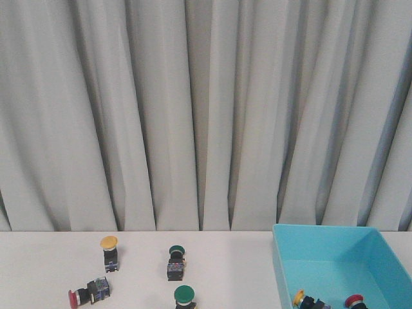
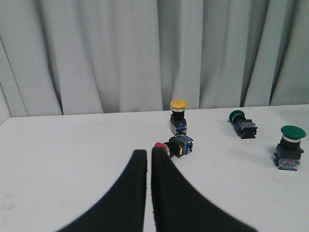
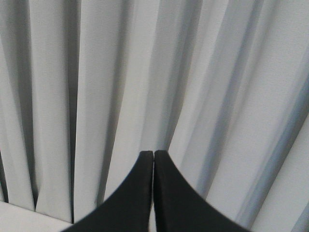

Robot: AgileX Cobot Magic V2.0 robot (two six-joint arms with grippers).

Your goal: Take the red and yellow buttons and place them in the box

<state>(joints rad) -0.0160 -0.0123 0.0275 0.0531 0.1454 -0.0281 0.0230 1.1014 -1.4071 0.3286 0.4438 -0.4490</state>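
Front view: a matte white table (image 1: 38,264) before pleated grey curtains (image 1: 193,109). A yellow button (image 1: 109,252) stands upright, a red button (image 1: 88,293) lies tipped at its seven o'clock, and the smooth turquoise box (image 1: 283,270) at three o'clock holds two more.

Left wrist view — the left claw (image 2: 146,154), curved black fingers narrowed nearly together, empty, the red button just beyond.

Right wrist view — the right claw (image 3: 153,155) pressed closed, empty, facing curtain only.

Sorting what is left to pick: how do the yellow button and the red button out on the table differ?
The yellow button stands upright, cap on top; the red button lies on its side, cap pointing left in the front view. The yellow one sits farther back toward the curtain, the red one nearer the robot. Both have round caps on stubby dark bodies, outside the box.
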